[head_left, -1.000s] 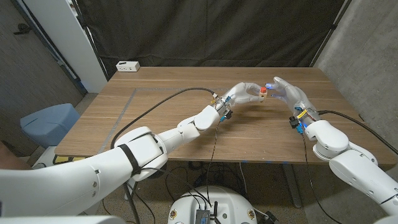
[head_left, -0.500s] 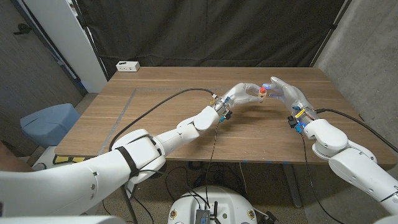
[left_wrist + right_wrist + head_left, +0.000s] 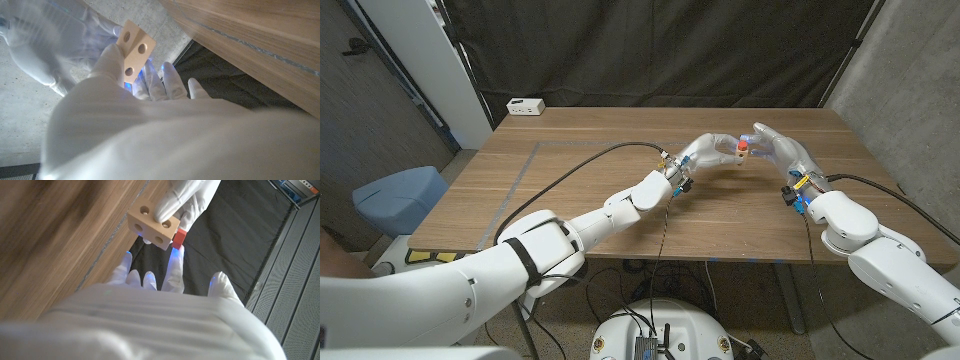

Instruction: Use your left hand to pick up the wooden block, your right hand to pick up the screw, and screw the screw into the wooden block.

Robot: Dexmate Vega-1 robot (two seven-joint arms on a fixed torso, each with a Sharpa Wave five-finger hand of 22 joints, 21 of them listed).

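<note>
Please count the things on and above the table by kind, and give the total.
Wooden block: 1, held by the left hand
Red screw: 1, at the right hand
White power strip: 1, at the table's far corner
Total: 3

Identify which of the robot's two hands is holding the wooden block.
The left hand grips the wooden block, the pale piece with round holes. The right hand instead reaches a fingertip to the red-headed screw in the block.
</note>
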